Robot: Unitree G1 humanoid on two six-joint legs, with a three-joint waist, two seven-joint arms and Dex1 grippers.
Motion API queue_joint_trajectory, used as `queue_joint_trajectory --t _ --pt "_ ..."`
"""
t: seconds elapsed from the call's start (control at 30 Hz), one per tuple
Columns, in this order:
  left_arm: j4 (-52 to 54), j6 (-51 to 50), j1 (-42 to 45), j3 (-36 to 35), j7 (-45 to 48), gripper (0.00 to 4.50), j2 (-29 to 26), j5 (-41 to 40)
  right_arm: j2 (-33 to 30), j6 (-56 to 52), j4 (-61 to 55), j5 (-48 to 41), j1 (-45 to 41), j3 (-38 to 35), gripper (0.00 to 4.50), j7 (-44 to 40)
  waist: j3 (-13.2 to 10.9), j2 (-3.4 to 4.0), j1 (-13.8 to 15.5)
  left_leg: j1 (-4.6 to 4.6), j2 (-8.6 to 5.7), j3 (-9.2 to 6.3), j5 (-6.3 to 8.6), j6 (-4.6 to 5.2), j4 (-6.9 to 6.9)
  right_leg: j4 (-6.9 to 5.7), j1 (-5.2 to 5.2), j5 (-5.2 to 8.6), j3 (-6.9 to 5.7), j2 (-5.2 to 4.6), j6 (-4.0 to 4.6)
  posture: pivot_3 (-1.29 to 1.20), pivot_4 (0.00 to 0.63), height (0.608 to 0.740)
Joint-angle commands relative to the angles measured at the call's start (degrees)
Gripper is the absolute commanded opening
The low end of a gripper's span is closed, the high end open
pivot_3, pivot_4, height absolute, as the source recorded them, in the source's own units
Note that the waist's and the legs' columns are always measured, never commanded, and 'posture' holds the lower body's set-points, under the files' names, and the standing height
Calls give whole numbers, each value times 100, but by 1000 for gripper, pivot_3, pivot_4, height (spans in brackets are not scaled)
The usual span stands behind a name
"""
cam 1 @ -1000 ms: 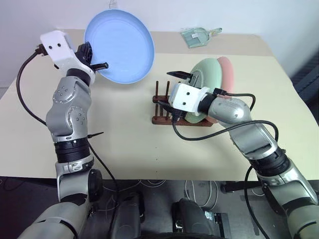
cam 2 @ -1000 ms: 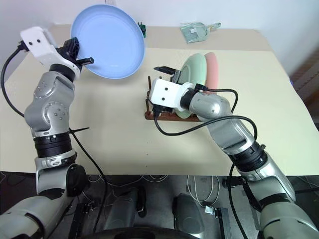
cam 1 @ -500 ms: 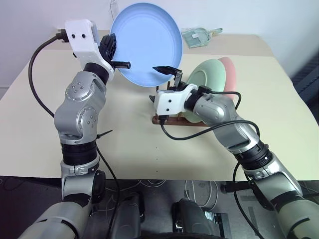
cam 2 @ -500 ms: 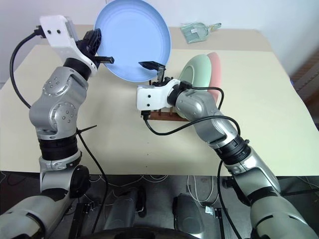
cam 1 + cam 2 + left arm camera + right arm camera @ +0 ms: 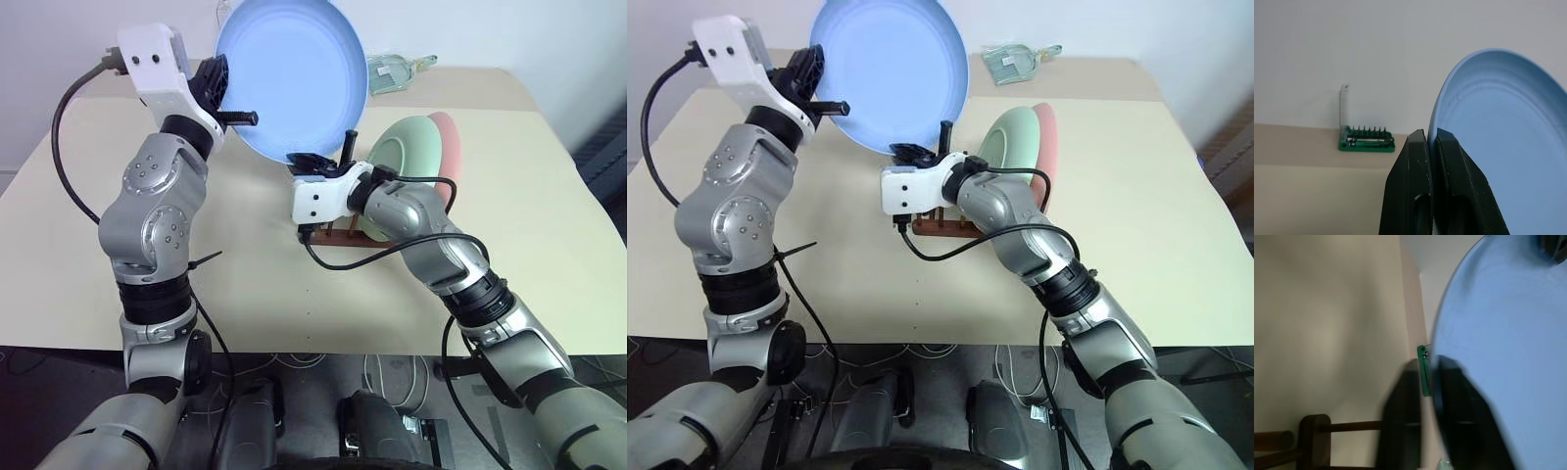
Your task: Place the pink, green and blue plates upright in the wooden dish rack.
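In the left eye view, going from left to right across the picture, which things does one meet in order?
Left pincer → blue plate → green plate → pink plate. The wooden dish rack and the right pincer overlap the plates, so I leave them out.

We looked down from head height over the table, our wrist cameras close along each gripper, all sharing the blue plate.

Beige table, white wall
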State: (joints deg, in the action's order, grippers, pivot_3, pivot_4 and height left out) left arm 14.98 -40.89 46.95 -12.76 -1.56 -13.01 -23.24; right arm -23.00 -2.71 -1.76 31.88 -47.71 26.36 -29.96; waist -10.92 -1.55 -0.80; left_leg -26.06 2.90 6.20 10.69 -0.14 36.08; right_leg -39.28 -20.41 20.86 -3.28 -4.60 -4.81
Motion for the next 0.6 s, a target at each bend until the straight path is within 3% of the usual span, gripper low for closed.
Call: queue_joint_trajectory --t 0.03,0.13,0.17,0.27,0.3,0.47,0.6 --pt "306 46 163 -154 -30 0 22 -139 58 135 -113 67 -108 -88 33 14 0 0 0 0 0 0 0 0 0 0 0 0 0 0 0 0 150 732" --pt "256 88 180 -234 -7 0 75 -245 63 199 -115 114 -95 -103 33 42 0 0 0 0 0 0 0 0 0 0 0 0 0 0 0 0 150 732" --pt "255 117 189 -262 2 317 91 -284 58 221 -125 141 -92 -106 9 65 0 0 -1 0 0 0 0 0 0 0 0 0 0 -1 0 0 150 732" --pt "277 490 286 -609 26 1420 278 -612 63 269 -143 167 -85 -133 0 84 0 0 0 0 0 0 0 0 1 0 0 0 0 -2 0 0 150 732" --pt "258 667 338 -755 -9 2039 305 -671 72 281 -152 152 -78 -155 0 77 0 0 -3 0 0 0 0 0 1 0 0 0 0 -3 0 0 150 732" --pt "-79 1522 437 -1329 -150 4256 66 -585 153 310 -165 34 -55 -234 0 86 0 0 -23 1 2 0 -1 -1 1 -2 0 0 0 -1 0 0 150 732" --pt "-653 1683 212 -1606 -81 4409 -516 -426 238 302 -186 -144 -48 -353 0 109 0 0 -18 2 2 0 -1 -1 2 -7 0 0 0 0 0 0 150 732"
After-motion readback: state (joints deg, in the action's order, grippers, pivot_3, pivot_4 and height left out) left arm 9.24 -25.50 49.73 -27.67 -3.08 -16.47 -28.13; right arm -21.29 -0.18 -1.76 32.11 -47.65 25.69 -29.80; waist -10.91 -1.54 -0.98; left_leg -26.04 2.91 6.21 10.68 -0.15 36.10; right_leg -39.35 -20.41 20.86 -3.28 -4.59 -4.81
